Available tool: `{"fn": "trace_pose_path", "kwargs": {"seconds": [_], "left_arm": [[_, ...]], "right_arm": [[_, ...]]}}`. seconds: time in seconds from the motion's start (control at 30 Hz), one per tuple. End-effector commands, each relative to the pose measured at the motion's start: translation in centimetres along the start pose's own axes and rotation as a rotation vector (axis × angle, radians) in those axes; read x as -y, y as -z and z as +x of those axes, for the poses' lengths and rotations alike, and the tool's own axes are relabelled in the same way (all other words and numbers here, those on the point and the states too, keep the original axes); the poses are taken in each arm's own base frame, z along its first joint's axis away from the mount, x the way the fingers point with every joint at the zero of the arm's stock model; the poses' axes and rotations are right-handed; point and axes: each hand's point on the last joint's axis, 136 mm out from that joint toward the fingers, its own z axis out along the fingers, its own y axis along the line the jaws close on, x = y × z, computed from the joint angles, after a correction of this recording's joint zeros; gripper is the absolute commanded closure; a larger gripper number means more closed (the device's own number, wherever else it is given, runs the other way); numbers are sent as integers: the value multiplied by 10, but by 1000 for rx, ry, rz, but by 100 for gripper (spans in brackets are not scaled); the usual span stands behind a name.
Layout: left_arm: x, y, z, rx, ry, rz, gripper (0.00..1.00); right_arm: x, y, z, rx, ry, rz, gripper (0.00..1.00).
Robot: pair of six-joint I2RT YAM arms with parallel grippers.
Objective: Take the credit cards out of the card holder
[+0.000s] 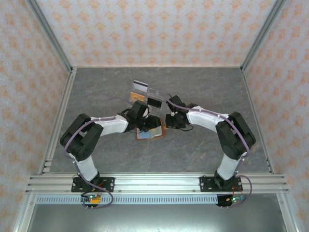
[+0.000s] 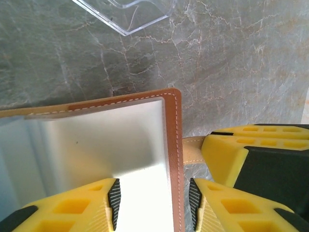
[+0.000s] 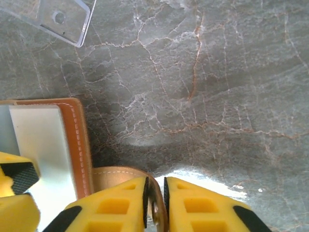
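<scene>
At the near edge an aluminium rail (image 1: 159, 182) carries both arm bases. Beyond it lies the grey, marble-veined bench (image 1: 193, 154), fenced by aluminium posts and closed in on three sides by walls (image 1: 159, 29) papered in a peach floral print.

The card holder (image 1: 150, 133) lies open and flat near the middle of the bench, where the two arms meet over it. The left tool (image 2: 154, 199) stands with its jaws apart, straddling the holder's stitched brown edge. One pad is over the pale lining and the other over bare bench, with a gap on either side. Just beside it the right tool (image 3: 155, 193) has its jaws almost together, with the holder's thin tan strap (image 2: 193, 147) between them — whether the pads actually press the strap I cannot tell.

Just past the holder sits a clear acrylic tray (image 2: 135, 14). At its far end a pale credit card (image 1: 140, 87) with a dark stripe stands tilted — well apart from both tools.
</scene>
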Motion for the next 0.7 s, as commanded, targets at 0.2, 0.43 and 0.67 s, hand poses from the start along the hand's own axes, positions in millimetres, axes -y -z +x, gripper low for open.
{"fn": "trace_pose_path", "kwargs": {"seconds": [0.2,0.43,0.67], "left_arm": [[-8,-12,-1,-7,3,-25,52],[-25,-13,2,-4,7,-97,75],[-32,-9,2,1,12,-137,93]], "right_arm": [[-12,47,-17,122,21,-66,66],[-30,34,-5,34,-3,-167,88],[-40,10,-5,-41,-28,-200,95]]}}
